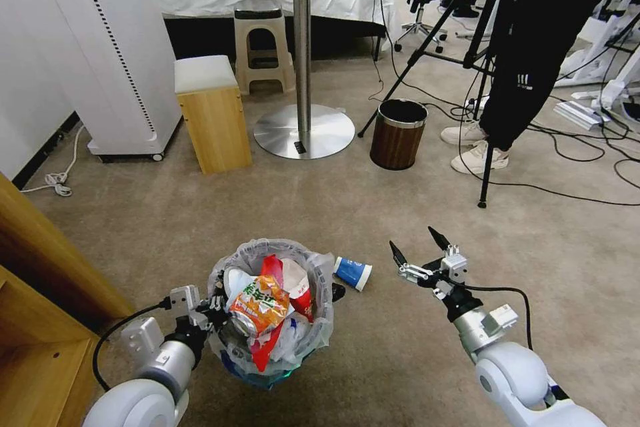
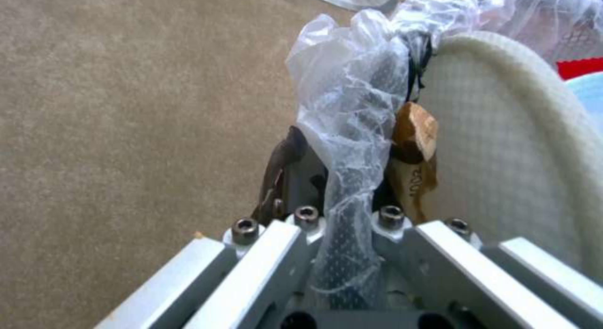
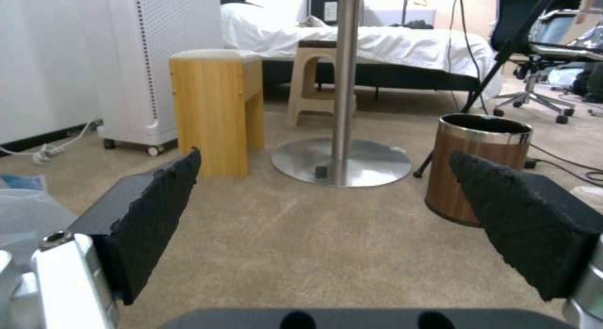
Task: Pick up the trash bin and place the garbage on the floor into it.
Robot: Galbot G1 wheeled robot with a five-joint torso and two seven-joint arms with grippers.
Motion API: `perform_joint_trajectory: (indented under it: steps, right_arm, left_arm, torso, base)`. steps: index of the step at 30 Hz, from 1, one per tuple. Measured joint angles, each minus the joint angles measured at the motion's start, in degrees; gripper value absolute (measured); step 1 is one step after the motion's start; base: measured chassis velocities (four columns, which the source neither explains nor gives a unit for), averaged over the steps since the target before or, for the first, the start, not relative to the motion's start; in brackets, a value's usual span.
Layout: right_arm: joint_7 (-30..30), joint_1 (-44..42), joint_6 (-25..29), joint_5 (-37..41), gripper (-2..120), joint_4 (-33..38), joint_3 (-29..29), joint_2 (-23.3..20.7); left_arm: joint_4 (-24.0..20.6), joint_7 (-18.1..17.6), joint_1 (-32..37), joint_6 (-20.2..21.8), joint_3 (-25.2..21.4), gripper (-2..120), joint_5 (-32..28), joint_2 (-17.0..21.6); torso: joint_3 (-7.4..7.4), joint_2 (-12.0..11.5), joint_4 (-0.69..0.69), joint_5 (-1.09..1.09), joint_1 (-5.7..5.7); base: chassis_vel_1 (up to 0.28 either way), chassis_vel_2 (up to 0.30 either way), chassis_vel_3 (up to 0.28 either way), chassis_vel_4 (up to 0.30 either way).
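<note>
Evidently the left pincer (image 1: 212, 310) is pinching the trash bin (image 1: 273, 310) at its near-left rim, with crinkly bag film and black mesh pressed between the fingers in the left wrist view. The bin is sitting low on the carpet (image 1: 373, 213) in front of the robot and is brimming with garbage: an orange snack wrapper (image 1: 261, 303), red wrappers, a white waffle-textured slipper (image 2: 502, 145), and a rough wooden stick (image 2: 414, 145) just inside the rim. The right pincer (image 1: 420, 255) is hovering spread over bare carpet, right of a blue-white paper cup (image 1: 353, 272) that is lying on its side just beside the bin. Judging by this, the cup is the piece left: better to close on its soft wall gently, as thin paper crushes, and to keep the bin level, since the heaped load could spill.
</note>
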Motion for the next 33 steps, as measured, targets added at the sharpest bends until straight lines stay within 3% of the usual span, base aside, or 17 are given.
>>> perform_joint_trajectory:
  steps: [24,33]
  right_arm:
    - [-0.3,2.4,0.3,0.7,100,-2.6,-1.5,0.8]
    - [-0.4,2.7,0.7,0.6,100,-2.9,-1.5,0.9]
  left_arm:
    - [-1.2,0.3,1.9,-0.6,-9.9,1,-2.2,0.5]
    - [-1.2,0.3,2.1,-0.6,-10.1,1,-2.3,0.0]
  torso:
    - [0.01,0.0,0.0,0.0,0.0]
    - [0.01,0.0,0.0,-0.01,0.0]
  base:
    - [0.0,0.0,0.0,0.0]
    - [0.0,0.0,0.0,0.0]
